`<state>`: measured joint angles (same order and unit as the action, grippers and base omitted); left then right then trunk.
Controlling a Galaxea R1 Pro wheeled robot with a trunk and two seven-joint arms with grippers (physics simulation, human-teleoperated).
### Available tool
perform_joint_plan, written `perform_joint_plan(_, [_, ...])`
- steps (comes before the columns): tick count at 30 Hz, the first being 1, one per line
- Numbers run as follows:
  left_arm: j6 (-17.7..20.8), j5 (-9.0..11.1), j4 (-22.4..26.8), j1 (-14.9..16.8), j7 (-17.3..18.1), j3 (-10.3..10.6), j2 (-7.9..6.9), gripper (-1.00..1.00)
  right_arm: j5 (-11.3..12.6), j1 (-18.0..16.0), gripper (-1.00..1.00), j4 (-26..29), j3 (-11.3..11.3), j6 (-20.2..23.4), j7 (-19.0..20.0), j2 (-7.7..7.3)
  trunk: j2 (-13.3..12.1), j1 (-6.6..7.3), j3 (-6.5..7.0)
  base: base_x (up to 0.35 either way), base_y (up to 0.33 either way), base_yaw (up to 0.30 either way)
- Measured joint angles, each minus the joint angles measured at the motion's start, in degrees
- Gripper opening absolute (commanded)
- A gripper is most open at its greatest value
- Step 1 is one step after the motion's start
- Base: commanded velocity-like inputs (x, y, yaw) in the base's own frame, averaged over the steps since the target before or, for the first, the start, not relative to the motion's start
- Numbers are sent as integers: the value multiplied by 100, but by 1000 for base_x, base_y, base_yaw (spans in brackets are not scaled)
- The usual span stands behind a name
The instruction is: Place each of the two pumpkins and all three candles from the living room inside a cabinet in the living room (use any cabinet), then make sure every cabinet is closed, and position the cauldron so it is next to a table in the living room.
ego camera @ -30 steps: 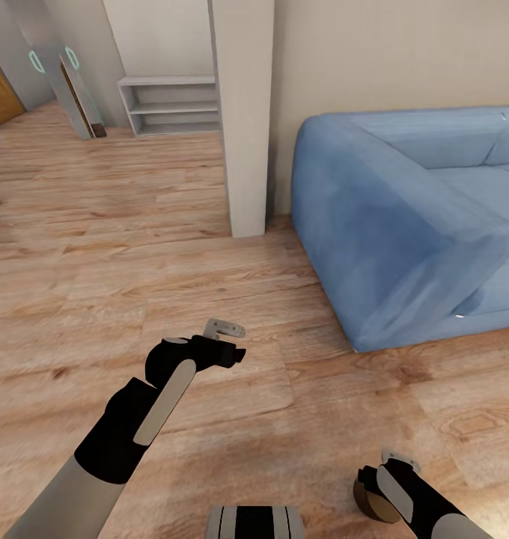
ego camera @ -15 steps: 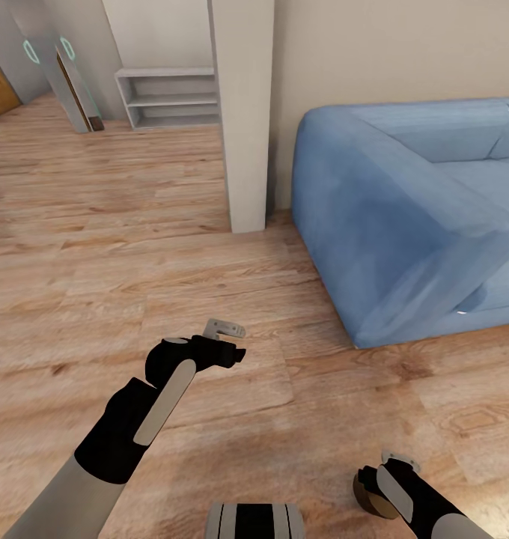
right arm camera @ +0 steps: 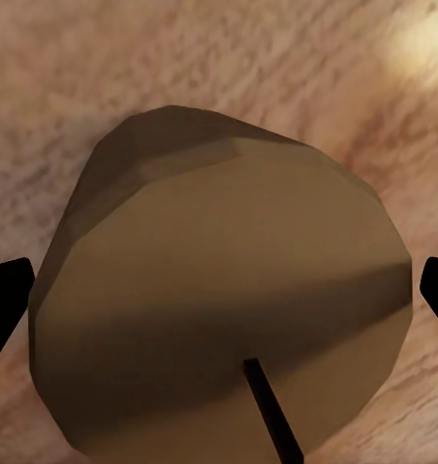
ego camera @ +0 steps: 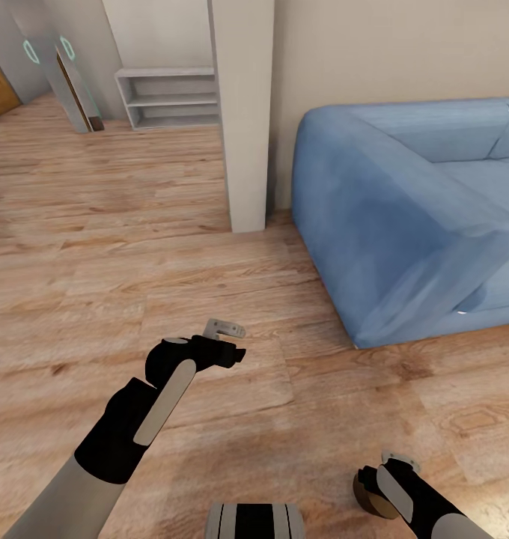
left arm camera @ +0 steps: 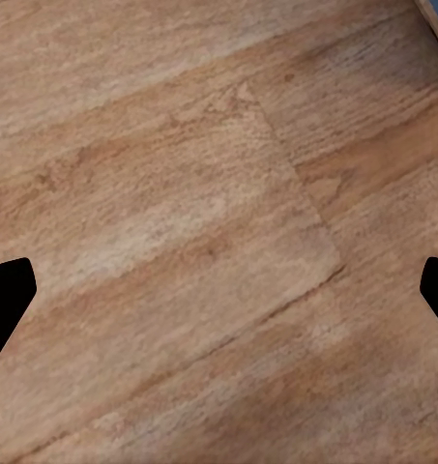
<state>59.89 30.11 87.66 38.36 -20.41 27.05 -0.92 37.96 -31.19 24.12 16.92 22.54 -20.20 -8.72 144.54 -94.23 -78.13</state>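
Note:
A tan stubby candle (right arm camera: pixel 219 251) with a dark wick sits between the fingers of my right gripper (ego camera: pixel 379 485), which is shut on it. In the head view the candle (ego camera: pixel 365 500) shows as a brown round lump under that gripper, near the frame's bottom right, above the plank floor. My left gripper (ego camera: pixel 238 341) hangs open and empty over bare floorboards (left arm camera: pixel 199 222), left of centre. The pumpkins, cabinet, cauldron and table are out of view.
A blue sofa (ego camera: pixel 404 217) takes up the right side, its arm end facing me. A pale square pillar (ego camera: pixel 243 112) stands ahead beside it. A low grey open shelf (ego camera: pixel 168 101) and leaning panels (ego camera: pixel 75 86) stand at the back left. Wood floor stretches to the left.
The whole view shifted slightly between one second ago and half a second ago, so the camera moved. Both arms hold the same pose, the candle still in the right gripper.

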Motion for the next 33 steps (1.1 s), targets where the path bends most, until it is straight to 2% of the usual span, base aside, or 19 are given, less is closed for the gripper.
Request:
perform_joint_plan(1, [0, 0, 0, 0, 0, 0, 0, 100, 0, 0, 100, 0, 0, 0, 0, 0, 0, 0, 0, 0, 0, 0])
perform_joint_plan(2, [0, 0, 0, 0, 0, 0, 0, 100, 1, 0, -100, 0, 0, 0, 0, 0, 0, 0, 0, 0, 0, 0])
perform_joint_plan(28, [0, -8, 0, 0, 0, 8, 0, 100, -21, -1, -100, 0, 1, 5, -1, 0, 0, 0, 0, 0, 0, 0])
perform_joint_plan(33, [0, -9, 0, 0, -3, 15, 3, 100, 3, -1, -100, 1, 0, -1, 1, 0, -6, 13, 110, 0, 0, 0])
